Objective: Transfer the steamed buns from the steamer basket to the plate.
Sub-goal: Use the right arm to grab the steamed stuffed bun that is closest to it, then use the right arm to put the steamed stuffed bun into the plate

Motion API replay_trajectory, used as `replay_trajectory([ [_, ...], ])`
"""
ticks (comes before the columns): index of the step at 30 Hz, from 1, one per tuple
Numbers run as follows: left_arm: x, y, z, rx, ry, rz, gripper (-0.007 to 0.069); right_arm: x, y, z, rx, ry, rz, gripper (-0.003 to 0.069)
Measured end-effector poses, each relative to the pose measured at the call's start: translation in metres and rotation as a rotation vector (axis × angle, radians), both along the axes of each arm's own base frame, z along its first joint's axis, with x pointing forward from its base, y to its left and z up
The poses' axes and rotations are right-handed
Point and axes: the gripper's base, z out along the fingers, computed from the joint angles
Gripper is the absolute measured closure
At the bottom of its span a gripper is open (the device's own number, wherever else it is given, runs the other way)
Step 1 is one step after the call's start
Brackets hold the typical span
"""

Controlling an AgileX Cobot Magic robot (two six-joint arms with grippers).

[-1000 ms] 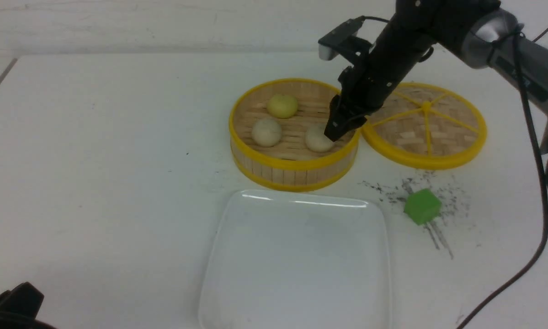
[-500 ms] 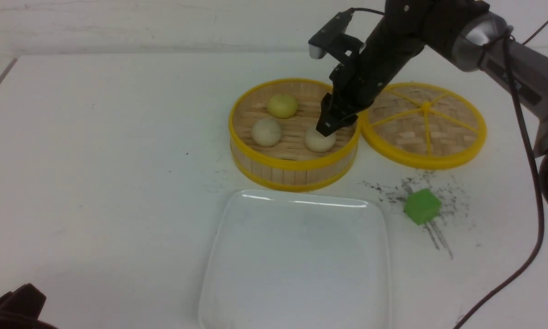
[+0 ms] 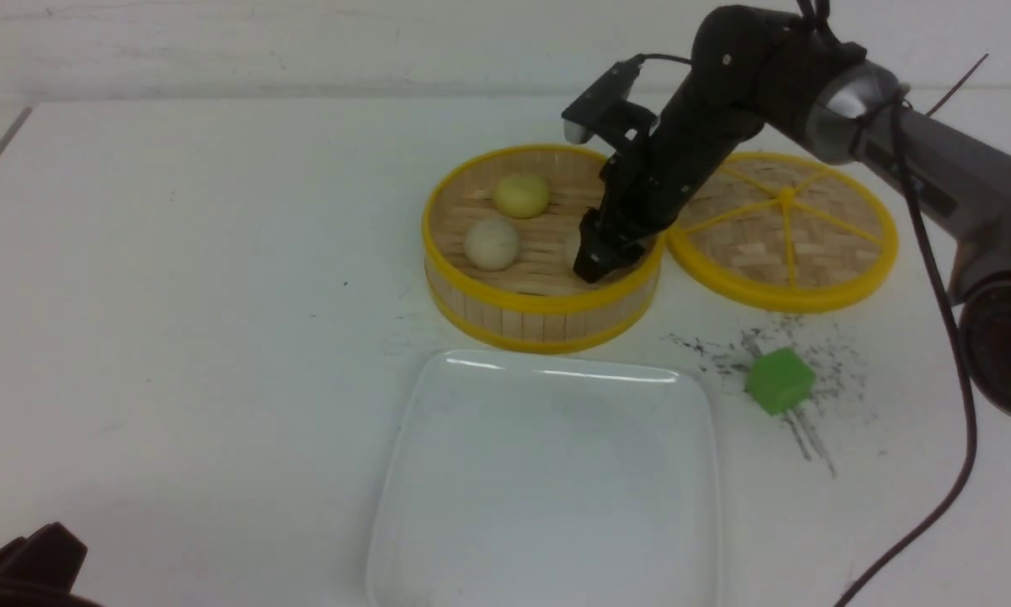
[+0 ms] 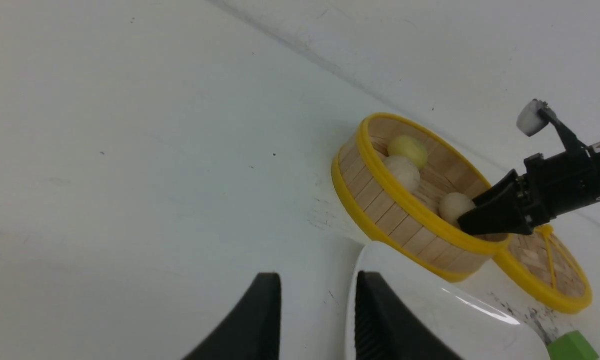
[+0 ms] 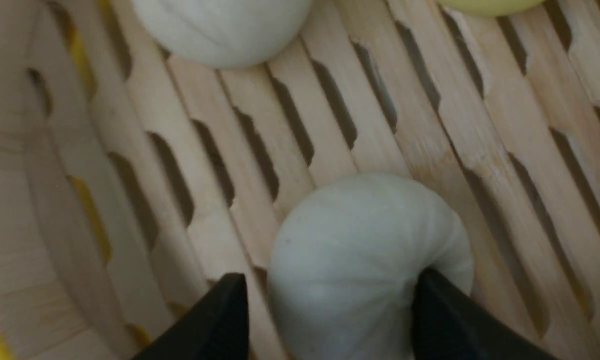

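The steamer basket (image 3: pixel 471 291) stands mid-table and holds the three steamed buns: the pale yellow one (image 3: pixel 520 195) at the back, a beige one (image 3: pixel 492 244) on the left, and a beige one (image 5: pixel 360 250) on the right, mostly hidden in the front view. My right gripper (image 3: pixel 594 265) is down inside the basket, open, its jaws on either side of that right bun; one fingertip (image 5: pixel 430 300) touches it. The white plate (image 3: pixel 547 472) lies empty in front of the basket. My left gripper (image 4: pixel 317 300) is open and empty, low at the near left.
The flat woven lid (image 3: pixel 787 228) lies against the basket's right side. A green cube (image 3: pixel 778 381) sits on dark scuff marks right of the plate. The right arm's cable hangs along the right edge.
My right gripper has moved a little further down in the basket, coming to straddle the right beige bun. The buns and the left arm have not moved.
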Motion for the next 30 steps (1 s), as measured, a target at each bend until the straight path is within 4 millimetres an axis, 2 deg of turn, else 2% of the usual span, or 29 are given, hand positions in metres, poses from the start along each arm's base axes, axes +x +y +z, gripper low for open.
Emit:
replay_trajectory([
  [4,0.0,0.0,0.0,0.002,-0.001,-0.002,0.0381,0.002,0.0,0.0,0.006,-0.016,-0.007,0.026],
  [5,0.0,0.0,0.0,0.001,-0.001,-0.002,0.0381,0.002,0.0,0.0,0.007,-0.019,-0.009,0.0296],
  [7,0.0,0.0,0.0,0.003,-0.002,-0.002,0.0381,0.003,0.0,0.0,0.011,-0.03,-0.004,0.0459],
  [10,0.0,0.0,0.0,0.003,-0.001,-0.003,0.0381,0.003,0.001,0.001,0.014,-0.037,0.005,0.0622],
  [19,0.0,0.0,0.0,0.003,-0.001,-0.003,0.0381,0.003,0.001,0.005,0.015,-0.046,0.011,0.0637],
  [23,0.0,0.0,0.0,0.003,0.0,-0.004,0.0381,-0.005,-0.002,0.034,0.019,-0.077,0.02,0.0637],
  [24,0.0,0.0,0.0,0.003,0.0,-0.004,0.0381,-0.005,-0.002,0.034,0.018,-0.075,0.022,0.0637],
  [26,0.0,0.0,0.0,0.003,0.0,-0.004,0.0381,-0.013,-0.005,0.058,0.024,-0.094,0.032,0.0637],
  [27,0.0,0.0,0.0,0.003,0.0,-0.004,0.0381,-0.014,-0.005,0.059,0.024,-0.095,0.033,0.0637],
  [28,0.0,0.0,0.0,0.003,0.0,-0.004,0.0381,-0.02,-0.007,0.071,0.024,-0.094,0.042,0.0637],
  [30,0.0,0.0,0.0,0.003,0.0,-0.004,0.0381,-0.026,-0.008,0.081,0.022,-0.083,0.049,0.0636],
])
